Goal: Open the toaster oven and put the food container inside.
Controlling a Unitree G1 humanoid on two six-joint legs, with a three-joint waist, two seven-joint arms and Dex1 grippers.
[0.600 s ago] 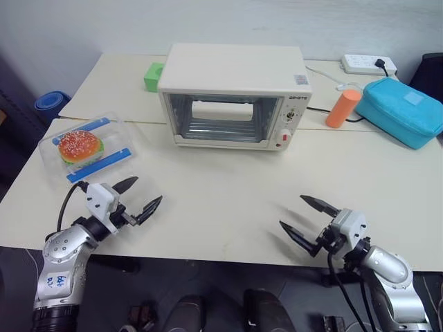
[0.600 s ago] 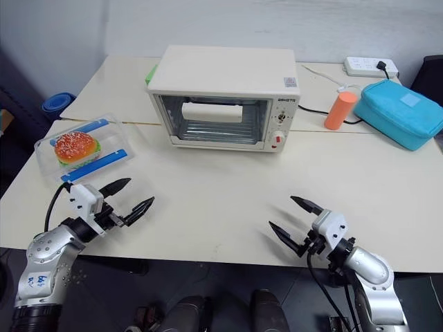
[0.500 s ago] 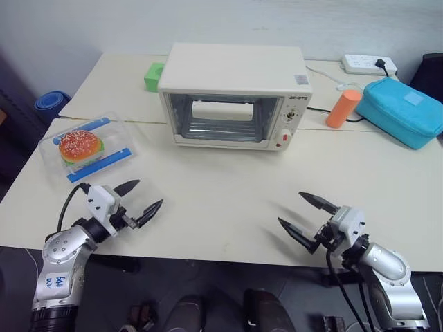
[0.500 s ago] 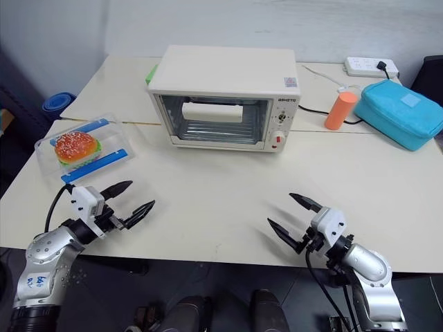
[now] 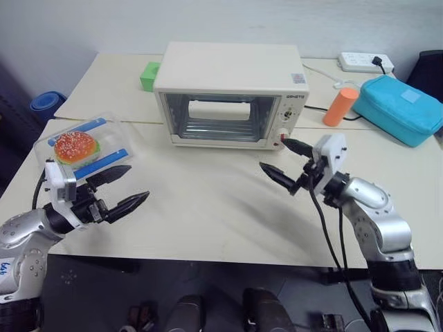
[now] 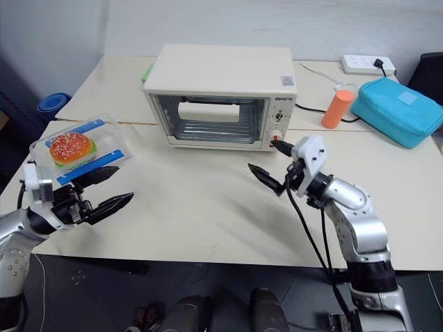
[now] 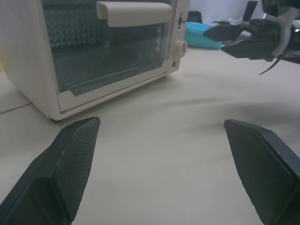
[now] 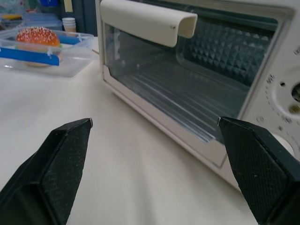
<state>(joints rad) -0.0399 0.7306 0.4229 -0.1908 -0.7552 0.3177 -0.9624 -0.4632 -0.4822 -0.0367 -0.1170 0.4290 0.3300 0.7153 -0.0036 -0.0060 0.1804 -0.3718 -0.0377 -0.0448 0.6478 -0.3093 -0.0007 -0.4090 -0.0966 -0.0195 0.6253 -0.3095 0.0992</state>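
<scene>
the right claw (image 5: 282,160) is spread wide and empty, raised off the table (image 5: 208,207) and aimed at the oven (image 5: 228,93) just ahead of it, probably lining up for the white door handle (image 5: 219,110) on the closed glass door. the left claw (image 5: 119,188) is also wide and empty, hovering just in front of the food box (image 5: 83,146), which sits on the table off to the oven's side, likely waiting until the door is open.

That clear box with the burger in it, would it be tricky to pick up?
The food container looks like thin clear plastic, so probably light and slightly flexible. Its smooth walls may be slippery. It sits flat and low on the table, so it seems unlikely to tip or roll.
</scene>
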